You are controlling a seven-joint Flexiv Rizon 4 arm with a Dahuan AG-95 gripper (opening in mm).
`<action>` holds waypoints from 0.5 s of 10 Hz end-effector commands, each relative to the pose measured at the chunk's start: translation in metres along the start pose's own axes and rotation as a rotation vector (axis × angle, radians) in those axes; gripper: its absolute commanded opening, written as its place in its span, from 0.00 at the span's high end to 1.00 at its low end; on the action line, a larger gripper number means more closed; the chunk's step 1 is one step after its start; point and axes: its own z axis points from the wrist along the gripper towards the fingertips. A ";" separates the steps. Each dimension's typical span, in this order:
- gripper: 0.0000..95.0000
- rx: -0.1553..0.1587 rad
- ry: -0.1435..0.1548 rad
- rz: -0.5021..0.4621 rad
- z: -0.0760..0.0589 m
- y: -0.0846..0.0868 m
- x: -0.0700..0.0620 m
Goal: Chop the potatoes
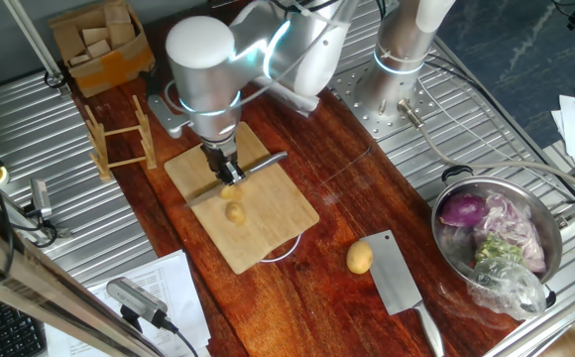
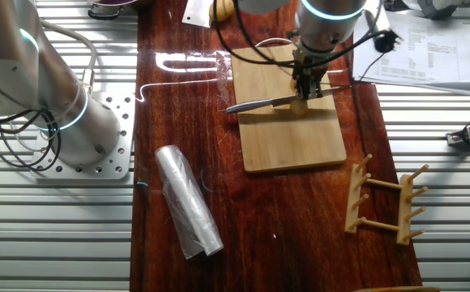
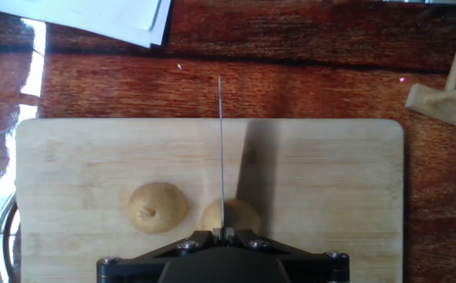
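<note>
Two small yellow-tan potatoes lie side by side on the wooden cutting board [image 3: 330,181]. In the hand view one potato [image 3: 157,207] sits left of the blade and the other potato [image 3: 233,215] lies right under it. My gripper [image 3: 222,232] is shut on a knife [image 3: 221,141], whose blade runs edge-on straight away from me across the board. From the side, the gripper [image 1: 230,171] hangs over the board [image 1: 268,223] with the knife [image 1: 258,167] level, just above a potato [image 1: 235,212]. The other fixed view shows the gripper [image 2: 308,88] and the knife [image 2: 263,102] above a potato [image 2: 301,109].
A larger golden potato [image 1: 359,258] and a cleaver [image 1: 399,285] lie on the dark wood right of the board. A steel bowl [image 1: 555,230] holds a purple onion [image 1: 462,210]. A wooden rack [image 1: 119,134], a cardboard box [image 1: 97,42], a plastic roll [image 2: 188,203] and papers [image 3: 102,16] surround the board.
</note>
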 end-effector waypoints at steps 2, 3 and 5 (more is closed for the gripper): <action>1.00 0.005 -0.023 0.000 0.011 -0.001 0.000; 1.00 0.007 -0.031 -0.001 0.019 -0.001 0.000; 1.00 0.012 -0.028 -0.002 0.020 -0.001 0.000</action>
